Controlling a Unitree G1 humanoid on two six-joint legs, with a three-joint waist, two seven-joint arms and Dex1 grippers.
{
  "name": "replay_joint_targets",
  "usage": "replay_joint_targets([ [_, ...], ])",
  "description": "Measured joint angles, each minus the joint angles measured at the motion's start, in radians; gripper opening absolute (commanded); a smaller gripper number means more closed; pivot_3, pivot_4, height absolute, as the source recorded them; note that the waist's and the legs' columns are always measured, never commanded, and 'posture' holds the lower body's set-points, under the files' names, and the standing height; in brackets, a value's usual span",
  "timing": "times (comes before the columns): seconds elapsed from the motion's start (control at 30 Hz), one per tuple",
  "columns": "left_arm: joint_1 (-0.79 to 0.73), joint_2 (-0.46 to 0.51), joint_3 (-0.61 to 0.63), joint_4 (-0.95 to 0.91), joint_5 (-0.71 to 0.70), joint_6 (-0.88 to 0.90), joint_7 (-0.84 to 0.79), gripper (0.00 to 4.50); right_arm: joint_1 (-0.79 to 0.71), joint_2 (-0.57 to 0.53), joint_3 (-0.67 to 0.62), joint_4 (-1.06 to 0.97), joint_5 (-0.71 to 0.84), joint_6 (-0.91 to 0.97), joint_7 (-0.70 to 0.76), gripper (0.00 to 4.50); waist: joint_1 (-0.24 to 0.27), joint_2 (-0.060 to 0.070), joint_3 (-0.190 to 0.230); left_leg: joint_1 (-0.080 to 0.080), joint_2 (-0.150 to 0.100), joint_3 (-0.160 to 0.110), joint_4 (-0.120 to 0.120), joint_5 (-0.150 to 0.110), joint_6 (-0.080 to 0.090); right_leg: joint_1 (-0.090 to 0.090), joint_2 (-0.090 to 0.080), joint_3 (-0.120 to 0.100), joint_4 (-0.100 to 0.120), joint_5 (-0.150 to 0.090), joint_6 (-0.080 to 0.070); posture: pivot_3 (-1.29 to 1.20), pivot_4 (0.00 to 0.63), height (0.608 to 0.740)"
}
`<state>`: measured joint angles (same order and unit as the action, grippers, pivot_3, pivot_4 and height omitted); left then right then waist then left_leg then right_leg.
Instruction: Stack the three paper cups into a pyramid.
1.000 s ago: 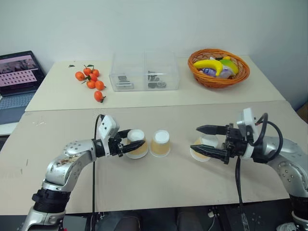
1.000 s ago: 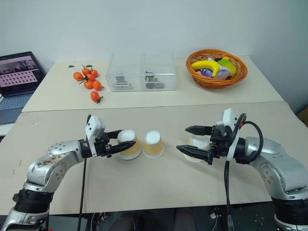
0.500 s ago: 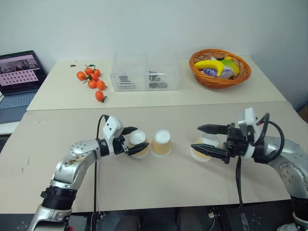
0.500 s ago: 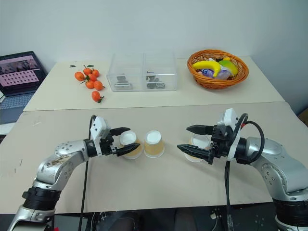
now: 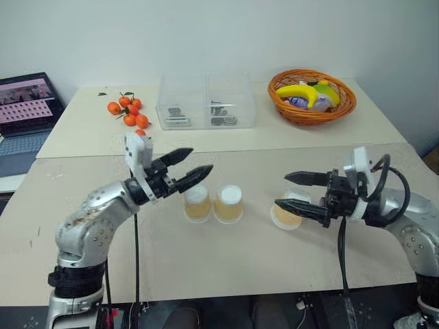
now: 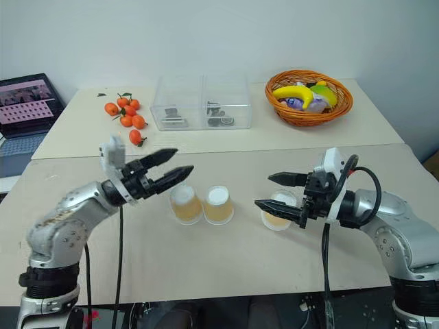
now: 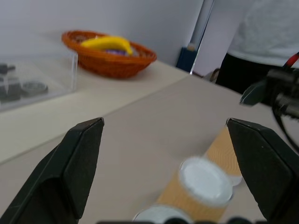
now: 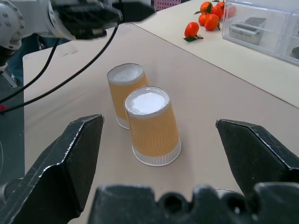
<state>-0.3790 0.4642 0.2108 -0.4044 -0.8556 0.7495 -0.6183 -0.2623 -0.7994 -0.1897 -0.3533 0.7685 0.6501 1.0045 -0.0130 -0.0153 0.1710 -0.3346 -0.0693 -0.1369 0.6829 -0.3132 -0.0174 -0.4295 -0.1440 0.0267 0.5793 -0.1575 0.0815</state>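
Left eye view: two cups point(image 5: 212, 203) touch mid-table, third cup point(image 5: 291, 211) apart.

The three paper cups point(image 5: 228, 203) have tan-orange sides with a faint zigzag pattern and white bases and rims; the counter point(image 5: 226, 253) is plain beige. Both hands have black fingers point(image 5: 195, 175) on silver-grey arms. The basket point(image 5: 312, 108) is orange wicker holding a yellow banana point(image 5: 302, 92), and the tangerines point(image 5: 127, 110) are orange with green leaves.

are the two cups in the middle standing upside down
Yes. Both middle cups stand inverted: white bases face up, wider rims rest on the table.
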Motion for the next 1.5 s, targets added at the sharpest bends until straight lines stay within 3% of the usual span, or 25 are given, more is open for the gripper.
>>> replay_joint_targets([
  [0.17,-0.004,0.018,0.108,-0.014,-0.201,0.103,0.129,4.48,-0.017,0.003,0.027,0.018,-0.002,0.0,0.017,4.5,-0.003,0.0,0.0,0.0,0.0,0.0,0.0,0.0,0.0,-0.001,0.0,0.0,0.0,0.0,0.0,0.0,0.15,0.738],
  [0.27,0.09,0.147,0.232,-0.027,-0.433,0.194,0.155,4.48,-0.03,0.001,0.029,0.031,-0.004,0.0,0.026,4.5,-0.01,0.0,0.0,-0.001,0.0,0.002,-0.001,0.0,0.0,-0.006,0.0,0.004,0.002,0.0,0.0,0.0,0.15,0.738],
  [0.43,0.336,0.355,0.323,-0.096,-0.519,0.283,-0.018,4.48,-0.011,-0.061,0.015,0.115,-0.061,-0.029,0.062,4.5,-0.002,0.0,0.0,-0.002,-0.001,0.005,-0.001,0.0,0.0,-0.009,0.0,0.007,0.009,0.0,0.0,0.0,0.15,0.738],
  [0.6,0.476,0.471,0.349,-0.146,-0.399,0.249,-0.198,4.48,0.013,-0.169,-0.129,0.219,-0.095,-0.06,0.086,4.5,0.011,0.001,0.0,0.0,0.0,0.007,-0.002,0.0,0.001,-0.007,0.0,0.008,0.007,-0.002,-0.002,0.0,0.15,0.738],
  [0.8,0.501,0.469,0.193,-0.17,-0.156,0.096,-0.259,4.48,0.196,-0.18,-0.195,0.217,-0.127,-0.079,0.102,4.5,0.006,0.0,0.0,0.0,0.001,0.009,-0.002,-0.001,0.001,-0.007,0.001,0.009,0.007,-0.002,-0.002,0.0,0.15,0.738],
  [0.97,0.47,0.432,0.079,-0.139,0.032,-0.06,-0.286,4.48,0.295,-0.124,-0.21,0.203,-0.154,-0.083,0.074,4.5,-0.003,0.0,0.0,-0.002,0.001,0.011,-0.003,-0.001,0.001,-0.005,0.001,0.011,0.007,-0.002,-0.002,0.0,0.15,0.738],
  [1.5,0.438,0.38,0.043,-0.119,0.107,-0.11,-0.265,4.48,0.194,0.011,-0.088,0.129,-0.155,-0.074,-0.019,4.5,-0.002,0.0,0.0,0.003,0.002,0.012,-0.002,-0.001,0.001,-0.007,0.003,0.013,0.008,-0.001,-0.002,0.0,0.15,0.738],
])
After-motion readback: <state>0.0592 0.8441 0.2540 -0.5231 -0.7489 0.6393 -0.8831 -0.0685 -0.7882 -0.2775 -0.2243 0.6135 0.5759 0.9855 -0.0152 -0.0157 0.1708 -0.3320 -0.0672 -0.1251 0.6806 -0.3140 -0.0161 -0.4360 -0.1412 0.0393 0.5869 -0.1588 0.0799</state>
